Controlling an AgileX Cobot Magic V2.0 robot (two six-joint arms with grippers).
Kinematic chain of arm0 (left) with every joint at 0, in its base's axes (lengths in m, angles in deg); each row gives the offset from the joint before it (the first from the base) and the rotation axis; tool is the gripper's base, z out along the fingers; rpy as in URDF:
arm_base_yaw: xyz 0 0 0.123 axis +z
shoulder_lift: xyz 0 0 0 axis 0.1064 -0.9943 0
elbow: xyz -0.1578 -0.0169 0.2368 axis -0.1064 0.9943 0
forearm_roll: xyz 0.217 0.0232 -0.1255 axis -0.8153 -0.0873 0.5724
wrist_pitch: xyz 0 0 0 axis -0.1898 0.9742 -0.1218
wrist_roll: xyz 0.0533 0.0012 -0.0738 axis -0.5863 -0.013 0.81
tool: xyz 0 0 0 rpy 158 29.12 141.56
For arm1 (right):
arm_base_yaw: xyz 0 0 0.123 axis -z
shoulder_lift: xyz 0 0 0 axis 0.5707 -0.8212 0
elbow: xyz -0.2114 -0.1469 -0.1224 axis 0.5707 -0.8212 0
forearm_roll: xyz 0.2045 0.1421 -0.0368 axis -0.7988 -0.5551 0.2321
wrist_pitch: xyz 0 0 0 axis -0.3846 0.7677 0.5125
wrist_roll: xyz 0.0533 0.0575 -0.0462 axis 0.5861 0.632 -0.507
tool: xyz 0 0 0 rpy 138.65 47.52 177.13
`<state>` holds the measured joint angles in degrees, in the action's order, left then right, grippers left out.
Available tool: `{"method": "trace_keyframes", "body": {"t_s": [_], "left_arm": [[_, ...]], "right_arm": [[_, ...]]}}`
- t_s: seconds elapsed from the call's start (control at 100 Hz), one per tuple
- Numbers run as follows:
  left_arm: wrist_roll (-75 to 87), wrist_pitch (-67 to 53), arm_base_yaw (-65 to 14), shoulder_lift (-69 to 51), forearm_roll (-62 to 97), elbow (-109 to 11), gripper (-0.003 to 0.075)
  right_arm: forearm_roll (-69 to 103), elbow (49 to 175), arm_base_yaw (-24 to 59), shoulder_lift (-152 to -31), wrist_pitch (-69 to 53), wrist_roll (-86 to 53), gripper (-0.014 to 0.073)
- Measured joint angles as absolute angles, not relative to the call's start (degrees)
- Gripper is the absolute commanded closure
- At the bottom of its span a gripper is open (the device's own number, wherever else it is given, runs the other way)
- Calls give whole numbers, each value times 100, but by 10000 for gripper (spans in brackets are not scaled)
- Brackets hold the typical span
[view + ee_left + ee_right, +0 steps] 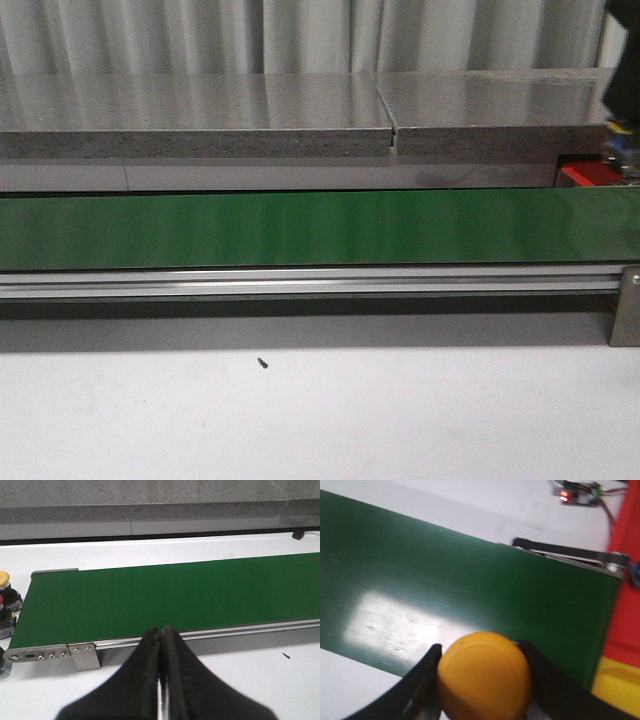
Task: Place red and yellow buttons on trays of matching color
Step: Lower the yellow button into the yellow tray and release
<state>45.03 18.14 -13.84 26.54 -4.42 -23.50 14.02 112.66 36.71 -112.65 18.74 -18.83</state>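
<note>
In the right wrist view my right gripper (480, 647) is shut on a round yellow button (484, 677), held over the near edge of the green belt (470, 590). Beyond the belt's end lies the red tray (626, 575), with a strip of yellow tray (620, 686) beside it. The front view shows only a corner of the red tray (585, 175) at the far right. My left gripper (161, 630) is shut and empty, in front of the belt (175, 595). Off that belt's end sit another yellow button (4, 578) and part of a red button (1, 602).
A grey stone-like ledge (300, 125) runs behind the belt. The belt's metal rail and end brackets (82, 655) stick out at its front. A small black screw (262, 363) lies on the white table. A circuit board with a red light (577, 495) sits past the belt.
</note>
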Motion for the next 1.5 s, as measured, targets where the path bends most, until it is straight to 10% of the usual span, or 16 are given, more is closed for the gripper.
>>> {"method": "trace_keyframes", "body": {"t_s": [0.42, 0.9, 1.18, 1.5], "left_arm": [[4503, 1814, -1384, 2654, -442, -2350, 739], [4503, 1814, -1384, 2654, -442, -2350, 739], [4503, 1814, -1384, 2654, -442, -2350, 739], [4503, 1814, -1384, 2654, -442, -2350, 739]], "right_arm": [[1497, 10716, 5774, -11412, 1460, -1673, 450], [1357, 10695, 5884, -12769, 915, -1569, 438], [1251, 10695, 5884, -12900, 838, -1557, 27], [1380, 10695, 5858, -12318, 838, -1557, 141]]}}
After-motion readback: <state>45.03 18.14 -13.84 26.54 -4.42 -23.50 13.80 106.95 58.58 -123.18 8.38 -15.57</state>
